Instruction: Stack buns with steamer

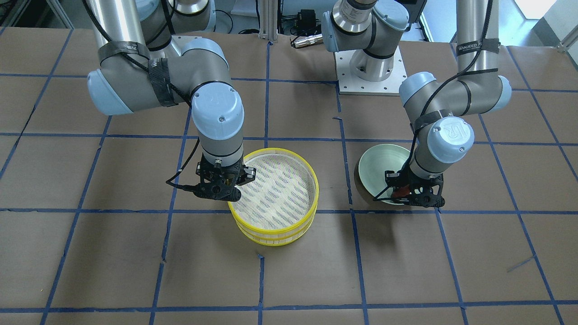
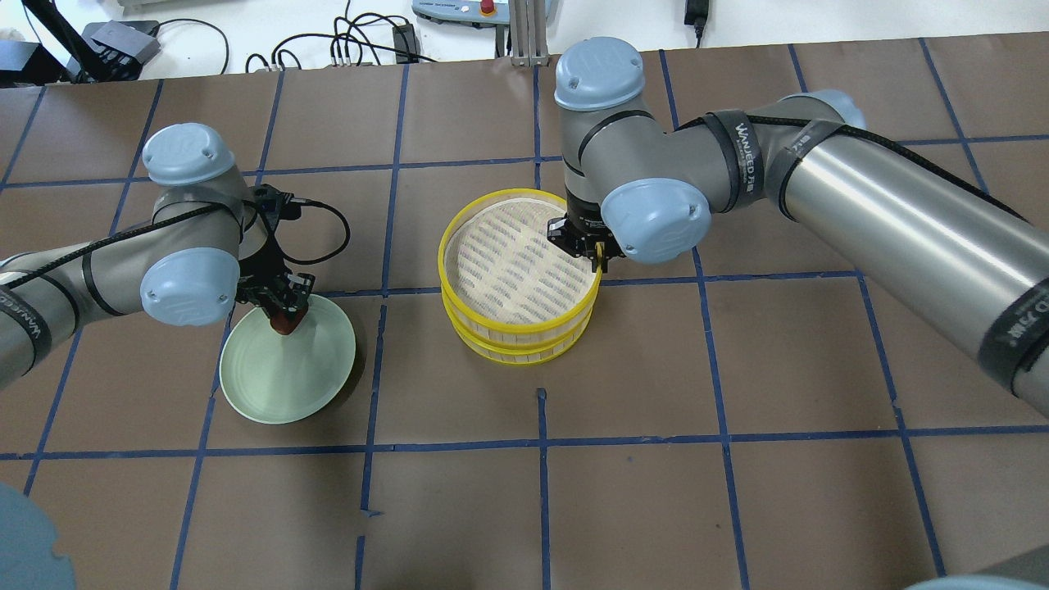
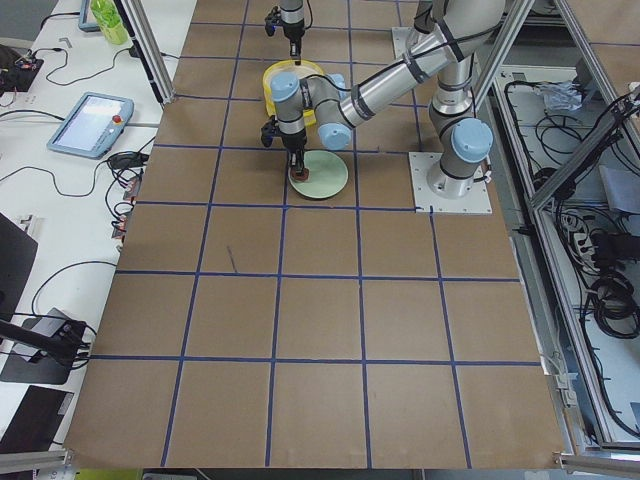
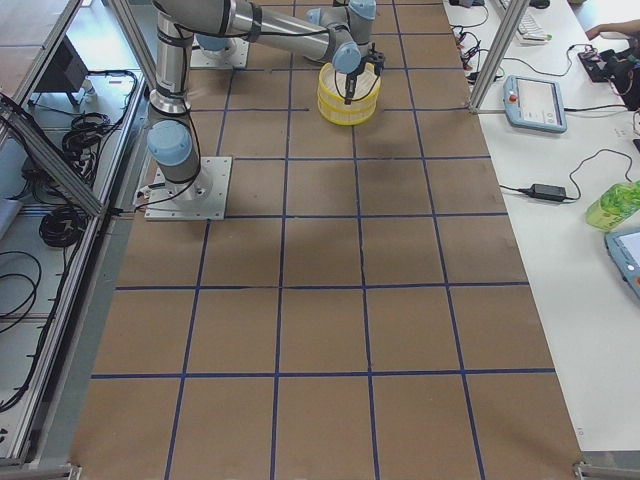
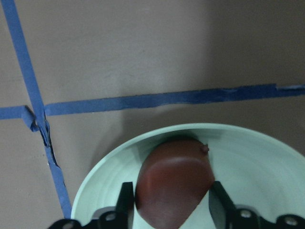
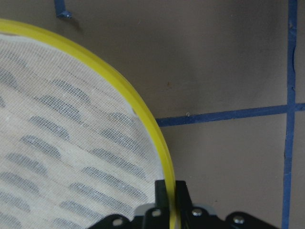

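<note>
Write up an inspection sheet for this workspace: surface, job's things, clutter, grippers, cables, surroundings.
Surface: table covered in brown paper with a blue tape grid.
Job's things: top basket sits empty on the lower basket; reddish-brown bun on the pale green plate, near its rim; white bun not seen.
Clutter: nothing seen on the table.
Grippers: left gripper closing on the reddish-brown bun; right gripper shut on the top basket's yellow rim.
Cables: black cable loop beside the left wrist; loose cables beyond the table's far edge.
Surroundings: teach pendant on the side bench.
</note>
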### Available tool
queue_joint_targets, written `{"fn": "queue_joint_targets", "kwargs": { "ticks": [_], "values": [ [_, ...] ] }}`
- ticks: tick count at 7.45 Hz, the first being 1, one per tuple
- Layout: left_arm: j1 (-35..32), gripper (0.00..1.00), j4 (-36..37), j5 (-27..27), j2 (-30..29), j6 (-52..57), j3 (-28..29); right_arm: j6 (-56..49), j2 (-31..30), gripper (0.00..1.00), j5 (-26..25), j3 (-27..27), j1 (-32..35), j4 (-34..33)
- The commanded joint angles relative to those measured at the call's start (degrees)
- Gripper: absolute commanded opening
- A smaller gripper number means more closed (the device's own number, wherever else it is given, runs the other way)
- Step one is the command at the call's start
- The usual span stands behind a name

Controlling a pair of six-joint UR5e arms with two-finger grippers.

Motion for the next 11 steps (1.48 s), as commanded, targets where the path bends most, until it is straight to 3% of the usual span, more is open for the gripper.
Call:
{"fn": "queue_joint_targets", "kwargs": {
  "ticks": [1, 2, 3, 5, 7, 9, 11],
  "values": [
    [-2.88, 0.02, -0.95, -1.28, 5.6, -0.39, 1.86, -0.05, -0.49, 0.16, 0.04, -0.11, 0.14, 0.19],
    [-3.5, 0.02, -3.92, -2.86, 7.46, -0.65, 4.22, 0.13, -0.49, 0.45, -0.05, -0.02, 0.14, 0.11],
    [-4.47, 0.02, -7.86, -5.83, 8.26, -3.44, 7.64, 0.74, -0.49, 0.99, 0.65, -0.37, 0.14, 0.28],
    [-7.28, 0.02, -14.11, -9.46, 9.67, -6.27, 14.49, 0.66, -1.71, 1.0, 0.74, -0.55, 0.14, 0.37],
    [-9.04, 0.02, -16.42, -12.69, 12.04, -6.8, 16.98, -0.22, -4.25, 1.0, 0.74, -3.43, -2.48, 3.51],
    [-13.24, 0.02, -15.29, -14.39, 11.0, -13.55, 16.9, -2.4, -10.3, 1.0, 2.4, -8.0, -9.58, 14.73],
    [-19.91, 0.04, -5.33, -15.17, 5.66, -20.03, 16.29, -5.21, -16.1, 1.0, 2.76, -9.33, -14.35, 22.14]
  ]
}}
